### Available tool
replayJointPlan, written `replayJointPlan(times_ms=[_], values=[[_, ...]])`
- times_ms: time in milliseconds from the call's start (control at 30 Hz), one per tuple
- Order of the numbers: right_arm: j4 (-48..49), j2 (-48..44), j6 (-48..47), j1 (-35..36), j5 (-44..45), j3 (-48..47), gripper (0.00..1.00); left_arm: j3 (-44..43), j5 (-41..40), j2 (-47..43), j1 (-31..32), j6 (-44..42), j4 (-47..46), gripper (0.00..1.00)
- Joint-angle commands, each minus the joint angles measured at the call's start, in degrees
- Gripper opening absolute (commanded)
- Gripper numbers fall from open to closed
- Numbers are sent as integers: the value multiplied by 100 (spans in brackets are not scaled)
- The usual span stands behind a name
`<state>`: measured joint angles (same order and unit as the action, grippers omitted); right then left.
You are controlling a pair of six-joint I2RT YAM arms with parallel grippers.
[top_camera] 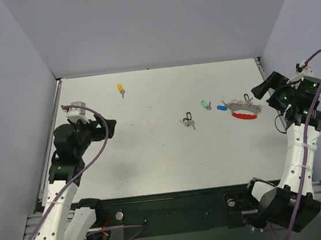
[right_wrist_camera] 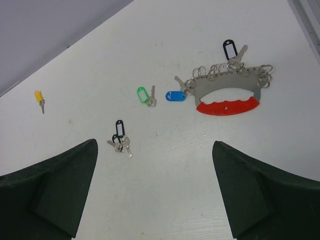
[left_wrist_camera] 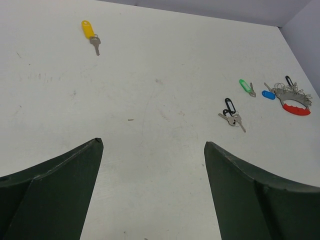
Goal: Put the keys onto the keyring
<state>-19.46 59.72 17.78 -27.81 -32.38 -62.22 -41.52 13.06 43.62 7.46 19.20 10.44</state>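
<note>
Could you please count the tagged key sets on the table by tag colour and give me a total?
yellow-tagged key: 1
green-tagged key: 1
blue-tagged key: 1
black-tagged: 2, the loose bunch and the black-tagged key at the top edge of the keyring
Total: 5
</note>
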Motion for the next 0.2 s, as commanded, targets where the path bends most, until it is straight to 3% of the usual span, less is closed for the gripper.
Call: replayJointPlan(times_ms=[0, 167], values=[[215, -286, -2, -22, 100, -19, 93, 187, -163, -169, 71, -189, -437, 93], [250, -382, -143, -22, 109, 87, 93, 258, -295, -169, 133, -294, -437, 93]])
